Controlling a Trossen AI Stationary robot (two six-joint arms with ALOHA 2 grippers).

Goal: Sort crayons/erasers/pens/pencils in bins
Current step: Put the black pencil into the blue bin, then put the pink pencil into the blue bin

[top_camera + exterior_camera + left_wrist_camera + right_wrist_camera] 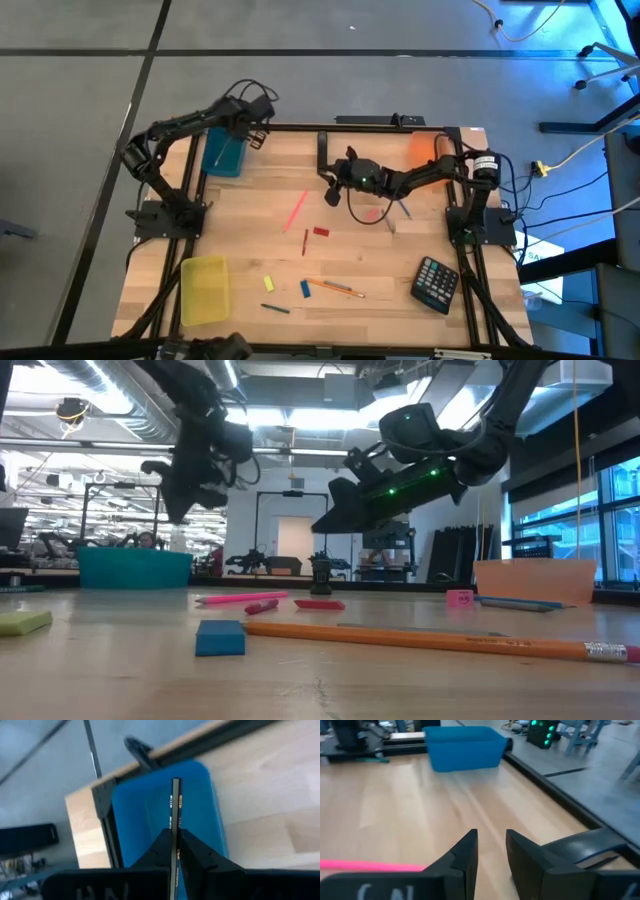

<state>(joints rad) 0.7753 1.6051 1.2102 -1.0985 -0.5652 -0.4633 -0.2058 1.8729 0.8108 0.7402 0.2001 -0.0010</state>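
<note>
My left gripper (256,133) is at the table's far left, above the teal-blue bin (223,153), and is shut on a thin dark pencil (175,802). The bin also shows in the left wrist view (155,805). My right gripper (333,192) hovers over the table's middle, open and empty (491,849). A pink stick (297,208) lies just near of it. The red eraser (321,232) and yellow eraser (268,284) lie on the wood. The orange bin (424,150) stands at the far right, the yellow bin (203,290) at the near left. My left gripper pinches the dark pencil's shaft (174,836) between its two fingers (192,851). The pencil lies along the fingers and runs back between them. Its free end (176,781) juts out past the fingertips over the teal-blue bin. The pencil is lifted clear.
A black calculator (437,283) lies at the near right. An orange pencil (335,288), a blue block (305,289), a green stick (275,308), a thin red stick (305,242) and a blue pen (403,208) lie scattered on the wood.
</note>
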